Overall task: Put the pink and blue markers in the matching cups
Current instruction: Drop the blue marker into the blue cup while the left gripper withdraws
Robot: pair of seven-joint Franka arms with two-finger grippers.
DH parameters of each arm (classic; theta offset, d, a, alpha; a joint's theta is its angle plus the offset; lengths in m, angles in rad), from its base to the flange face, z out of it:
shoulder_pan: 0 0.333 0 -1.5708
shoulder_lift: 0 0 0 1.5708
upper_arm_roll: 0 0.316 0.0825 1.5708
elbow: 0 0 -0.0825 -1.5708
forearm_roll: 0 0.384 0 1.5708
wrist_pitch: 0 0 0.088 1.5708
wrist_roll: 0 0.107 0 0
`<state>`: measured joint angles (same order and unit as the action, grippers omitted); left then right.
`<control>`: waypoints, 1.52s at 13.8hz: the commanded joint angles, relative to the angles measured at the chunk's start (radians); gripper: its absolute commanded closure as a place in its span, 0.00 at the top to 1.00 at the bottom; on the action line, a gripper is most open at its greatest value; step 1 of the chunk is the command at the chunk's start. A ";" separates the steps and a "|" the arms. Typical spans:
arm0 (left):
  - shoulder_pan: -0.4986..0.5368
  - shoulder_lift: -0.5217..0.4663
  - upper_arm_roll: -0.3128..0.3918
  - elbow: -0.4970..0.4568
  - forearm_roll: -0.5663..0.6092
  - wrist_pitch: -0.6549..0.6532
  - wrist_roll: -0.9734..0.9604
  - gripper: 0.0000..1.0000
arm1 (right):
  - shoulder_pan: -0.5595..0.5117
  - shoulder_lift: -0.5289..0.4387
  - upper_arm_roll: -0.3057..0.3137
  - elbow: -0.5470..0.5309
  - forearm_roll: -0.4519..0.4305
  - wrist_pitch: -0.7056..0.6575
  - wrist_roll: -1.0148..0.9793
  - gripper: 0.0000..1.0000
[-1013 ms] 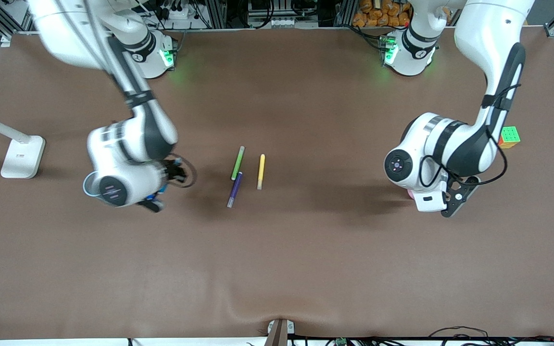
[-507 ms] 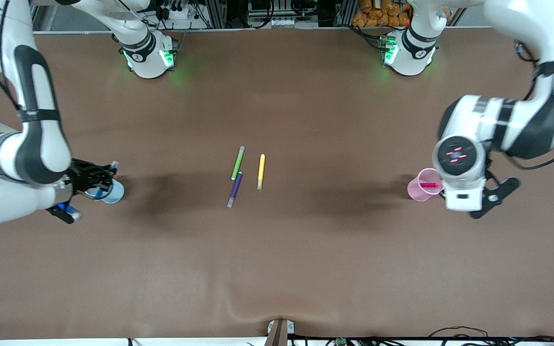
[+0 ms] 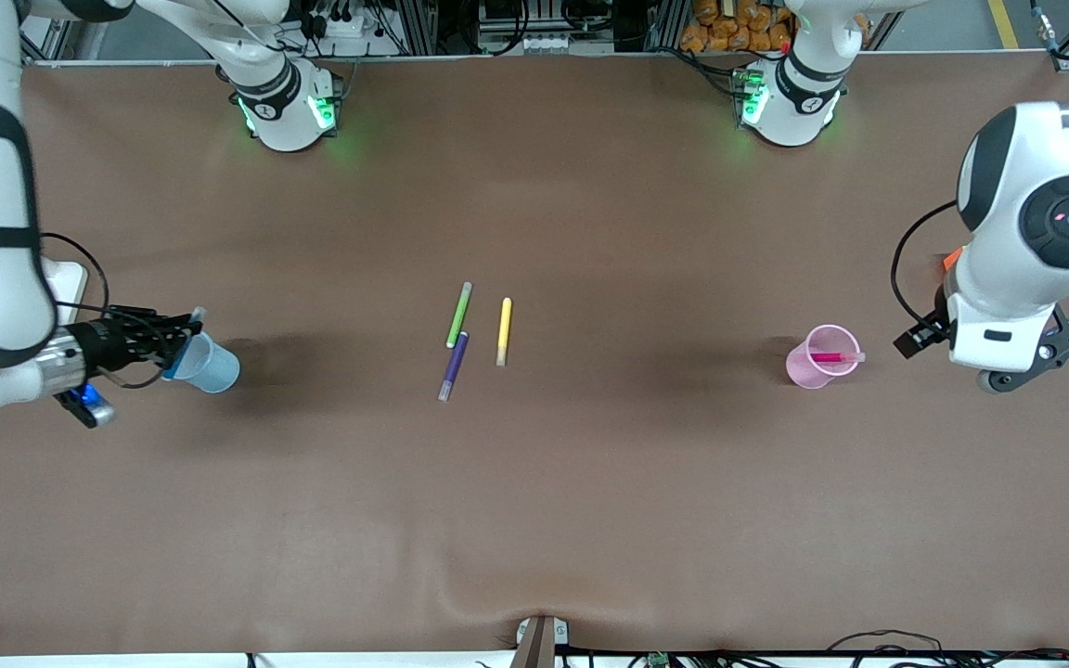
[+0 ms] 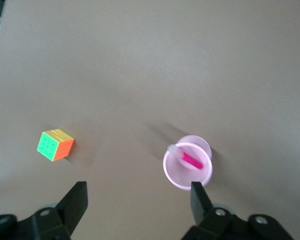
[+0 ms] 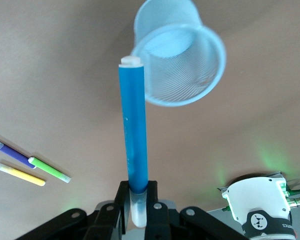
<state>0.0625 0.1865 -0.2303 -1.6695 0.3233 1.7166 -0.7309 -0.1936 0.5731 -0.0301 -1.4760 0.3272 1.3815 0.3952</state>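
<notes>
Right gripper [image 5: 139,197] clamps blue marker [image 5: 132,130] beside light blue cup [image 5: 182,62]; left gripper [image 4: 138,192], jaws spread, hangs above pink cup [image 4: 187,163] containing pink marker [image 4: 192,160].

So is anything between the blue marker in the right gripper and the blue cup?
Nothing visible. The right gripper is shut on the blue marker, whose tip sits at the blue cup rim, with the cup's mouth unobstructed.
</notes>
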 commanded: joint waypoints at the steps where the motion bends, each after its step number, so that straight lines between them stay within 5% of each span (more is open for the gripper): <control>1: 0.023 -0.067 -0.011 -0.012 -0.084 -0.014 0.091 1.00 | -0.049 0.053 0.022 0.020 0.038 -0.036 -0.018 0.00; 7: 0.082 -0.177 0.005 -0.018 -0.280 -0.046 0.371 1.00 | -0.081 0.085 0.022 -0.030 0.108 -0.055 -0.055 0.00; 14: -0.058 -0.263 0.196 -0.018 -0.320 -0.095 0.536 1.00 | -0.110 0.117 0.022 -0.029 0.112 -0.047 -0.110 0.00; 18: -0.121 -0.314 0.252 -0.016 -0.335 -0.118 0.553 1.00 | -0.116 0.139 0.022 -0.023 0.112 -0.035 -0.121 0.39; 19: -0.125 -0.329 0.268 -0.018 -0.360 -0.135 0.567 1.00 | -0.115 0.139 0.022 -0.023 0.112 -0.035 -0.122 0.87; 20: -0.130 -0.341 0.281 -0.021 -0.363 -0.147 0.587 1.00 | -0.115 0.139 0.022 -0.021 0.112 -0.032 -0.124 0.98; 21: -0.133 -0.343 0.282 -0.021 -0.363 -0.149 0.591 1.00 | -0.115 0.137 0.021 -0.017 0.110 -0.032 -0.122 1.00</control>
<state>-0.0553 -0.1231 0.0269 -1.6713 -0.0184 1.5844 -0.1712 -0.2838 0.7039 -0.0277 -1.5099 0.4219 1.3544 0.2818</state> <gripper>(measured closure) 0.000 0.515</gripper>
